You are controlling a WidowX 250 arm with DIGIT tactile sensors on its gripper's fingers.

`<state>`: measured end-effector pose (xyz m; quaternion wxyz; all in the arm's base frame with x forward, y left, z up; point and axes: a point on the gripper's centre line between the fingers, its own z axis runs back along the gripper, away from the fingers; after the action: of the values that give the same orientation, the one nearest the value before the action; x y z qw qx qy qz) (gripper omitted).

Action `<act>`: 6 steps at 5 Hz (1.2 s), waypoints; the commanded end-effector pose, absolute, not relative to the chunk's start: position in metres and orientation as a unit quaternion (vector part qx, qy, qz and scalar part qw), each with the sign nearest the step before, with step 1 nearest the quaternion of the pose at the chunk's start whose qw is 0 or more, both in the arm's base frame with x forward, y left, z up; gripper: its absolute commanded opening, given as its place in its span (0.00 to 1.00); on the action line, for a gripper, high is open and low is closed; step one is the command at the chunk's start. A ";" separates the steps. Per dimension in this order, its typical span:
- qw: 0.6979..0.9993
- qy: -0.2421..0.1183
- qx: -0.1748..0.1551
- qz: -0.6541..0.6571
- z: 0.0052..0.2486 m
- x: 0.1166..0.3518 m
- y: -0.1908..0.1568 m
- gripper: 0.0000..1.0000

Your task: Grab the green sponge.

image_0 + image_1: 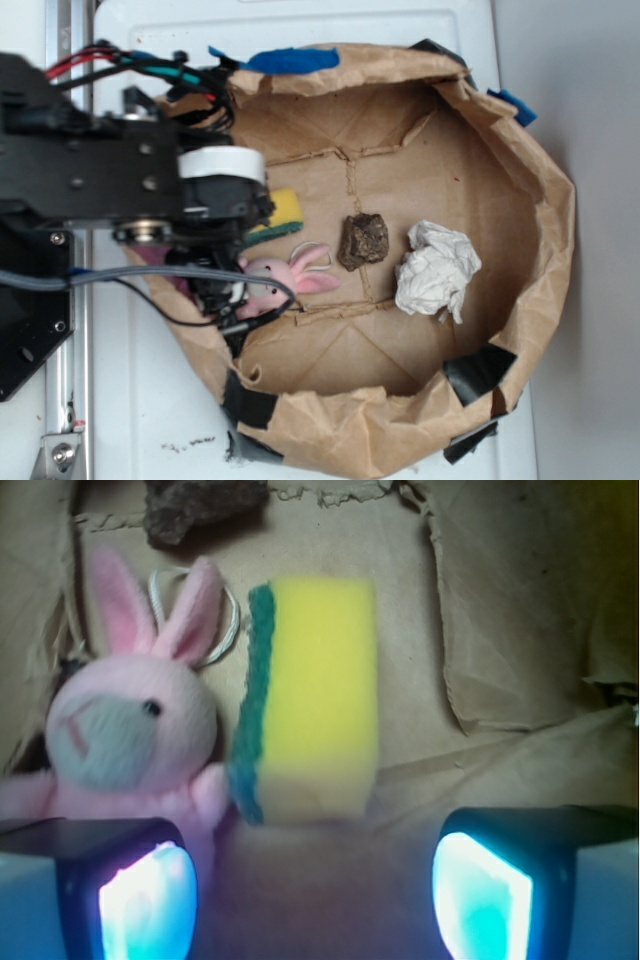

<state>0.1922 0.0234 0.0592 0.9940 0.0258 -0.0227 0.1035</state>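
1. In the exterior view, a brown paper bag flattened into a shallow tray (540,200), patched with black tape and blue tape, is lying on a white surface (140,400)
2. The black robot arm (90,170) is reaching in over the tray's left edge, and its gripper (232,300) is mostly hiding under the wrist, so from here I cannot tell how far its jaws are parted
3. The small rectangular yellow foam sponge with a dark green scouring layer (283,212) is peeking out from beneath the arm near the left edge, just above the pink plush bunny (290,277)
4. A dark brown rough lump (363,240) is sitting near the tray's middle, and a crumpled white paper ball (435,270) is lying to its right, apart from it
5. In the wrist view, the green sponge (310,710) is lying on the brown paper floor, green layer facing the bunny (130,730), whose paw is touching it
6. The gripper (315,900) is standing wide, its two glowing pads (150,900) empty, with the sponge just beyond the gap between them
7. The dark lump (205,505) is showing at the top edge
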 end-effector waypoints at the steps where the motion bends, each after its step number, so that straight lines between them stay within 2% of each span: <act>1: 0.991 -0.044 0.038 0.123 0.062 0.220 0.033 1.00; 3: 0.992 -0.048 0.047 0.110 0.056 0.215 0.033 1.00; 4: 0.991 -0.044 0.041 0.117 0.055 0.223 0.039 1.00; 6: 0.992 -0.035 0.054 0.110 0.039 0.235 0.042 1.00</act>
<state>0.2324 0.0352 0.0398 0.9940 0.0519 -0.0270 0.0921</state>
